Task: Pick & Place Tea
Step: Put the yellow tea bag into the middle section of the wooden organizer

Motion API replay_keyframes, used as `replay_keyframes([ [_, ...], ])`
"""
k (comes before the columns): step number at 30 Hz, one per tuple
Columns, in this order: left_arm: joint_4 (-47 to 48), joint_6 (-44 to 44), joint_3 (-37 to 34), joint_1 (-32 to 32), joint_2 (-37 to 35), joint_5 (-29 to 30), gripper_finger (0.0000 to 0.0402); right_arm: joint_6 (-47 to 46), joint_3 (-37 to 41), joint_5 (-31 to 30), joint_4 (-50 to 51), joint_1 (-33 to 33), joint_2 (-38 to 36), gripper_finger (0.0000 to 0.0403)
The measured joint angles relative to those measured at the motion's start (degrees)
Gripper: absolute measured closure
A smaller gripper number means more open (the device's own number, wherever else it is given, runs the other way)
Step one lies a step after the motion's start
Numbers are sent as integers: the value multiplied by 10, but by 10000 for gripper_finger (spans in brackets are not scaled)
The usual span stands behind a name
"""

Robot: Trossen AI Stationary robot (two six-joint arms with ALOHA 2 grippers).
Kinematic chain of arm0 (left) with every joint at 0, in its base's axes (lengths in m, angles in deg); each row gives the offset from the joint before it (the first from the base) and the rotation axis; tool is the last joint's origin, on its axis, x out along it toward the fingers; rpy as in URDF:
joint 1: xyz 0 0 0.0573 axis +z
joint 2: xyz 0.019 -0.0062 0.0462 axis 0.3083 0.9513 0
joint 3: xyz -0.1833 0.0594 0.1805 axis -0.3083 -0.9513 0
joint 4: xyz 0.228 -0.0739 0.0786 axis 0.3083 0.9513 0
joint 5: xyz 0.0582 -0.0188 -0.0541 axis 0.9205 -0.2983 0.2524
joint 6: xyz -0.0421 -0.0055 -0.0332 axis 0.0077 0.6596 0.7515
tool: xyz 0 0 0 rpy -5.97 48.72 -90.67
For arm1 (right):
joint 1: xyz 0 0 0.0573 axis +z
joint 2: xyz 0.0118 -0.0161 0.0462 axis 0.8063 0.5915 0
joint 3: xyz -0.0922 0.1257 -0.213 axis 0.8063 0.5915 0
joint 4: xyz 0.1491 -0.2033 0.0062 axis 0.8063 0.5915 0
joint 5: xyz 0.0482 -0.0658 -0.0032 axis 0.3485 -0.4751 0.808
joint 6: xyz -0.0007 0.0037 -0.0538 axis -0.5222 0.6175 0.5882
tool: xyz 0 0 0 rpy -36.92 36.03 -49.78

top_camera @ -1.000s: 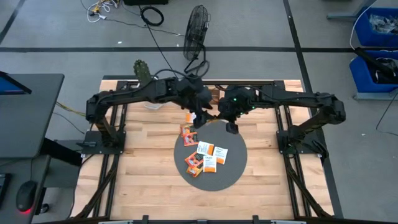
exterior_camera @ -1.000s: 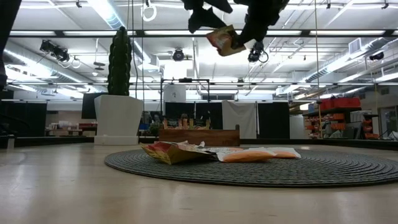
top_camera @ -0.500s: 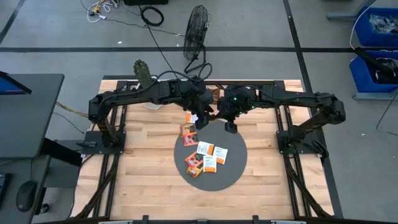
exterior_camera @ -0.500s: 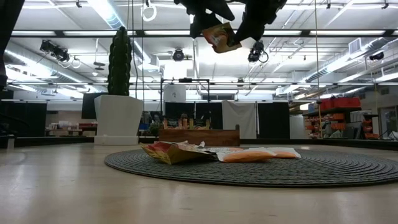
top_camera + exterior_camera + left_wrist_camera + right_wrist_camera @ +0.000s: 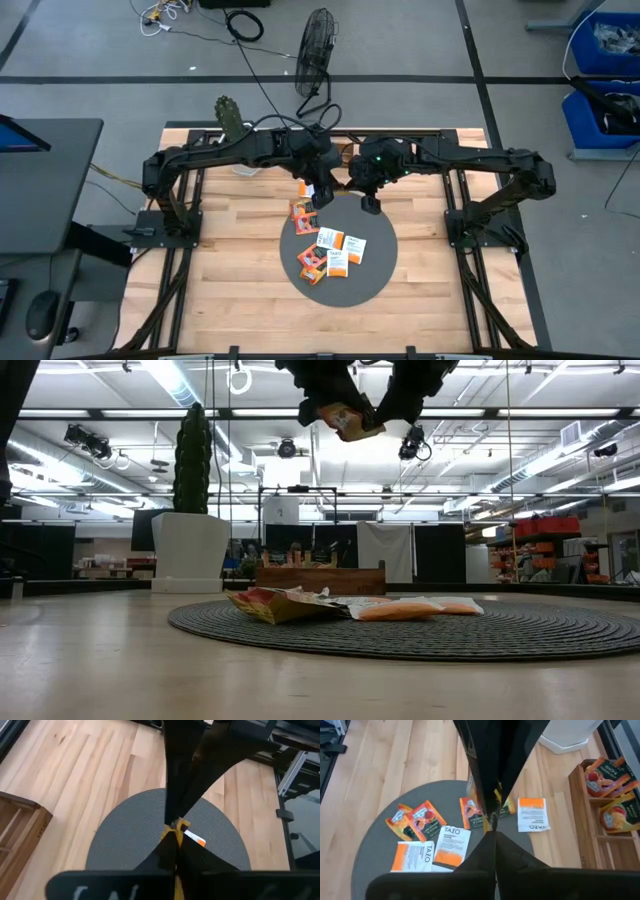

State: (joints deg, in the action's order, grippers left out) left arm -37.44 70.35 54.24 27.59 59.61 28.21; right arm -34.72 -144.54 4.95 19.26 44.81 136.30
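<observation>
While the left tool (image 5: 335, 405) grips an orange sachet (image 5: 347, 422) high above the grey disc (image 5: 375, 262), the right tool (image 5: 372, 205) still holds it too, fingers pressed together.

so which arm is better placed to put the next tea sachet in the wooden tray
Left, likely: the left gripper clamps a sachet high above the grey mat, while the right gripper beside it is just handing it over.

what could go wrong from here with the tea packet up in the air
1. The left claw pinches the sachet only by a thin edge, high above the grey mat, so it might slip and fall.
2. The right claw hangs close beside it, shut on the same sachet; any sideways swing by either arm could make them collide.
</observation>
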Motion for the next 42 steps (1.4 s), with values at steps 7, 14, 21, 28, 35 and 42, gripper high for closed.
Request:
replay_keyframes([
  [7,-5,-5,0,0,-2,22,398,27,0,2,51,0,-26,369],
  [14,-32,-5,0,-2,-11,74,400,-11,11,-56,112,-3,-114,318],
  [21,-114,-14,0,-2,-28,108,400,-131,132,-78,25,-19,-259,299],
  [28,-177,-35,0,1,-24,151,400,-246,257,-66,-79,-7,-364,298],
  [35,-350,22,-98,-4,-16,176,401,-276,303,-56,-139,21,-388,298],
  [42,-568,38,-257,-23,-16,269,401,-239,303,-57,-161,30,-387,298],
])
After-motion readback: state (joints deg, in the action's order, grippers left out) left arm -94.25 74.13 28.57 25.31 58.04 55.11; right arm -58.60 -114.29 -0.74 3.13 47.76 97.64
